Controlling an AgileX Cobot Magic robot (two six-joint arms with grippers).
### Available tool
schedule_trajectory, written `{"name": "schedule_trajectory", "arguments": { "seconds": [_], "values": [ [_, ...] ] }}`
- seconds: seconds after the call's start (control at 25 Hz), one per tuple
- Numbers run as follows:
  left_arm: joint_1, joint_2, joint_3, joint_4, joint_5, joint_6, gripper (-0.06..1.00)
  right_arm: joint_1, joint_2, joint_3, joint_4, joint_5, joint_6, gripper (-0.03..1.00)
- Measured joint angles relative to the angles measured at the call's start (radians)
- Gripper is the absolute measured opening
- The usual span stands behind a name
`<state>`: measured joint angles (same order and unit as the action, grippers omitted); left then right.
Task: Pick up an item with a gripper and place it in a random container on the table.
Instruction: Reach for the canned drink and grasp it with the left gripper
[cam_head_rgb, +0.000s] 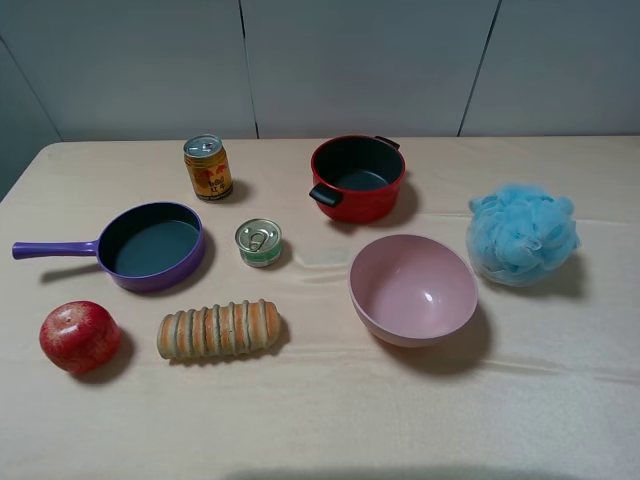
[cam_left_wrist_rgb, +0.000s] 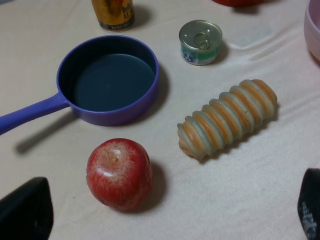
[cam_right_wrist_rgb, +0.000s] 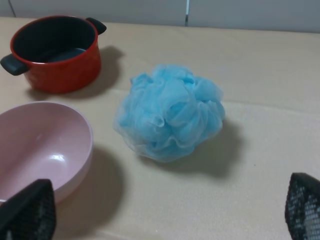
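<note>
The orange-yellow drink can (cam_head_rgb: 207, 167) stands upright at the back left of the table (cam_head_rgb: 320, 420); its lower part shows in the left wrist view (cam_left_wrist_rgb: 113, 14). The pale pink bowl (cam_head_rgb: 413, 290) sits empty right of centre and shows in the right wrist view (cam_right_wrist_rgb: 40, 145). Neither gripper appears in the exterior high view. My left gripper (cam_left_wrist_rgb: 167, 220) is open and empty, hovering near the table's front left, far from the can. My right gripper (cam_right_wrist_rgb: 165, 215) is open and empty, near the bowl and the sponge.
A purple long-handled pan (cam_head_rgb: 150, 246), a green-labelled tin (cam_head_rgb: 259, 242), a red apple (cam_head_rgb: 80, 336) and a ridged bread roll (cam_head_rgb: 220, 329) lie on the left. A red two-handled pot (cam_head_rgb: 357, 178) stands at the back centre. A blue mesh sponge (cam_head_rgb: 522, 235) sits at the right.
</note>
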<state>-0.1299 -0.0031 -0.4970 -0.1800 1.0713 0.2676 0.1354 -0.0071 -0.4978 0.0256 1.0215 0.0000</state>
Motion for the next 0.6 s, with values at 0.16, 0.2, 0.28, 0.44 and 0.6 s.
{"name": "schedule_trajectory", "arguments": {
  "seconds": [0.16, 0.2, 0.28, 0.44, 0.6],
  "values": [
    [0.0, 0.0, 0.0, 0.0, 0.0, 0.0, 0.99, 0.0, 0.0, 0.0, 0.0, 0.0, 0.0, 0.69],
    [0.0, 0.0, 0.0, 0.0, 0.0, 0.0, 0.99, 0.0, 0.0, 0.0, 0.0, 0.0, 0.0, 0.69],
    [0.0, 0.0, 0.0, 0.0, 0.0, 0.0, 0.99, 0.0, 0.0, 0.0, 0.0, 0.0, 0.0, 0.69],
    [0.0, 0.0, 0.0, 0.001, -0.001, -0.001, 0.99, 0.0, 0.0, 0.0, 0.0, 0.0, 0.0, 0.69],
    [0.0, 0.0, -0.003, 0.01, -0.015, -0.001, 0.99, 0.0, 0.0, 0.0, 0.0, 0.0, 0.0, 0.69]
  ]
}}
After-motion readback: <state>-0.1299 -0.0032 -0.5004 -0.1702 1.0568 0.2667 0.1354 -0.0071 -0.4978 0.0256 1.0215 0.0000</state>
